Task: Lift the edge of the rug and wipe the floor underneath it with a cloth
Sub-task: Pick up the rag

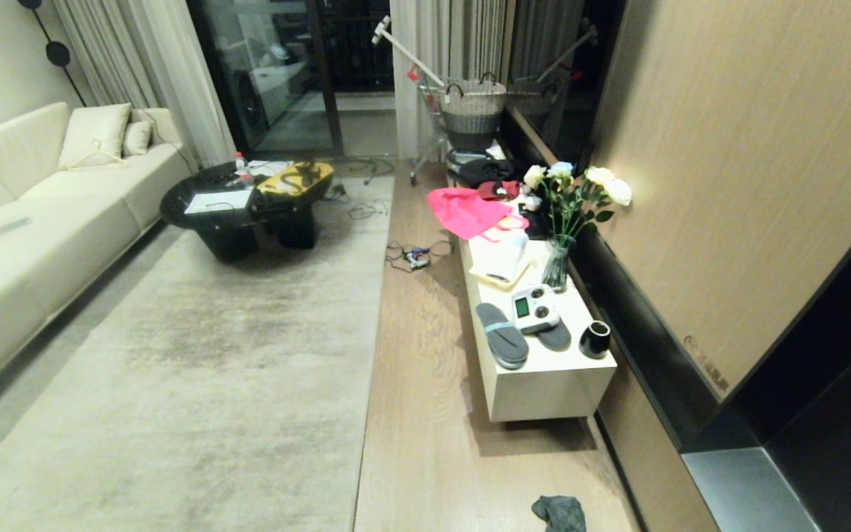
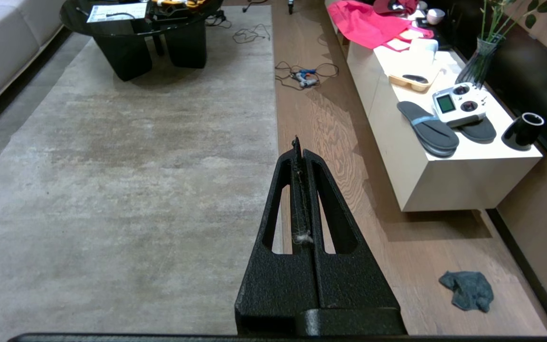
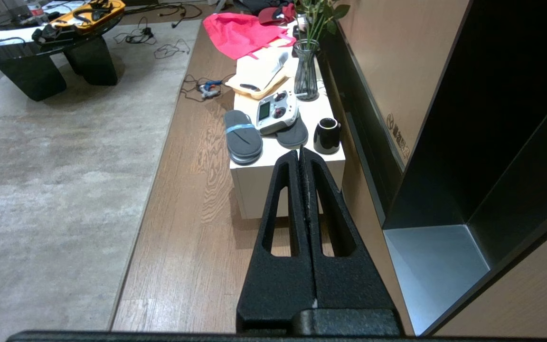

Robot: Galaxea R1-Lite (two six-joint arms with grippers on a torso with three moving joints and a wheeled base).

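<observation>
The rug (image 1: pixel 196 355) lies flat across the middle of the room, its straight edge (image 1: pixel 370 355) running away from me along a strip of bare wood floor (image 1: pixel 425 384). That edge rests down on the planks, not raised anywhere I can see. The cloth (image 1: pixel 560 513) sits crumpled on the floor near the foot of the wall, well apart from the rug edge, on the near side of the white bench (image 1: pixel 544 384).

Neither arm shows from the head view. In the left wrist view the left gripper (image 2: pixel 297 142) hangs above the line where rug meets floor, its fingers pressed together with nothing but a wisp of lint between them; the cloth (image 2: pixel 467 289) lies off to the bench side. In the right wrist view the right gripper (image 3: pixel 300 151) is likewise pressed tight and empty, held above the floor in front of the bench end.

On the bench lie slippers (image 1: pixel 503 336), a remote (image 1: pixel 534 309), a black cup (image 1: pixel 595 339), a vase of flowers (image 1: pixel 558 262) and pink fabric (image 1: pixel 466 210). A black table (image 1: pixel 248 207) stands on the far part of the rug, a sofa (image 1: pixel 34 214) beside it, and cables (image 1: pixel 414 255) lie on the floor beside the bench
</observation>
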